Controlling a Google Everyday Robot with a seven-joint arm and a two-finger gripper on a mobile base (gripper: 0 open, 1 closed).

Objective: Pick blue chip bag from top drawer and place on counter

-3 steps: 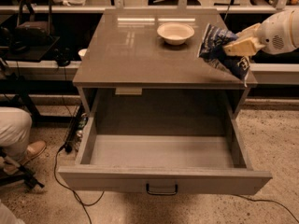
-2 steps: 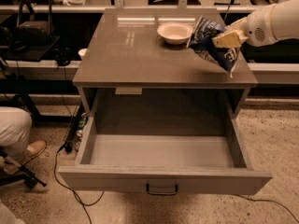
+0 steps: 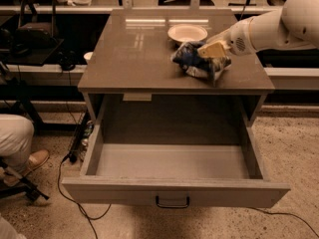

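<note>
The blue chip bag (image 3: 195,62) is a crinkled dark blue bag resting on the counter (image 3: 134,59), right of centre, just in front of the white bowl. My gripper (image 3: 213,54) reaches in from the right on a white arm, and its yellowish fingers are opening at the bag's upper right part. The top drawer (image 3: 172,190) is pulled fully open below the counter, with a dark handle at the centre of its front panel. No object shows inside it.
A white round bowl (image 3: 187,33) stands at the back of the counter. A seated person's leg and shoe (image 3: 20,148) are at the left. Cables lie on the floor by the drawer's left side. Desks and dark equipment stand behind.
My gripper carried the bag leftward from the counter's right edge and lowered it; the bag now rests on the counter in front of the bowl.
</note>
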